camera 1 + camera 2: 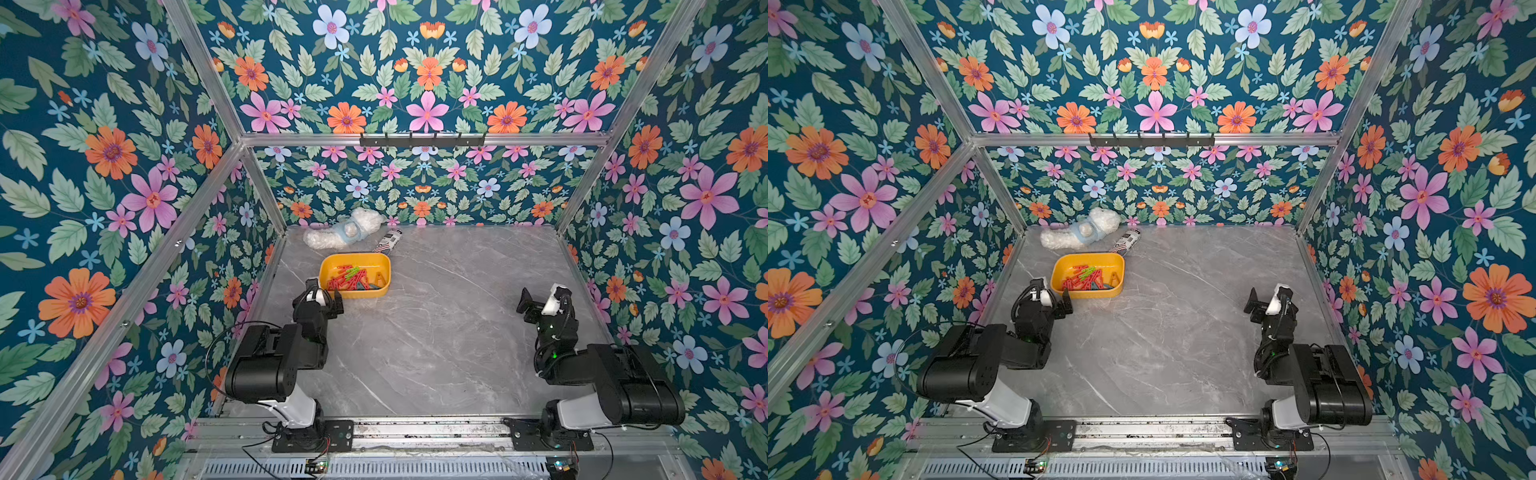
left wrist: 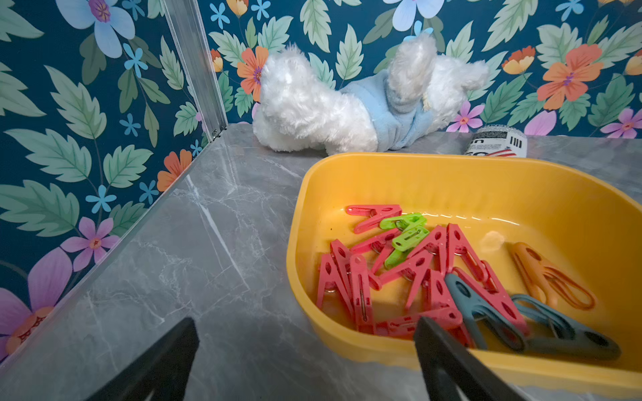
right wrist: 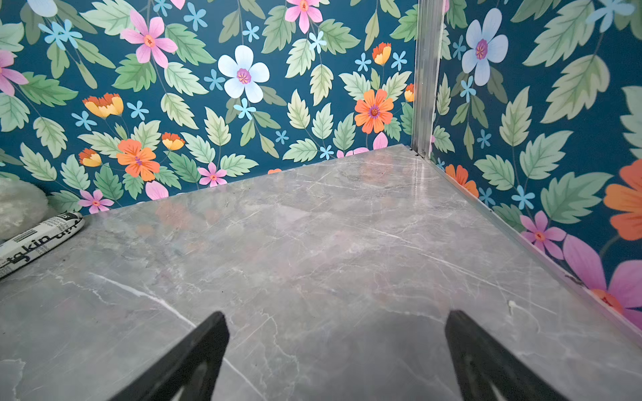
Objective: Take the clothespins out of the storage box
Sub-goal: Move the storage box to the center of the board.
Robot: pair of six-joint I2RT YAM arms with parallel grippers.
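**No pin out yet — the whole job is ahead**

The left gripper (image 2: pixel 305 331) stands wide open and empty. One of its fingertips (image 2: pixel 425 328) is at the near-left rim of the storage box (image 2: pixel 451 160) and the other is over bare table. It hovers just short of the pile and, as far as the wrist view shows, touches no pin. The right gripper (image 3: pixel 337 317) is also spread wide with nothing between its jaws. It sits on the right side of the table (image 1: pixel 436 332), well apart from the box, looking at bare marble.

The yellow box lies toward the far left of the table in both top views. Inside it the clothespins (image 2: pixel 417 274) lie in a loose, overlapping heap: mostly red, with a couple of green, two dark blue-grey and one orange set slightly apart. No pin is visible on the table outside the box, so I judge that removal has not begun and every pin is left to do.

Beyond the box, against the far wall, lie a white plush toy (image 1: pixel 345 232) and a rolled newsprint-patterned tube (image 1: pixel 388 241) — neither is part of the task. The left arm looks best placed to make the first pick.
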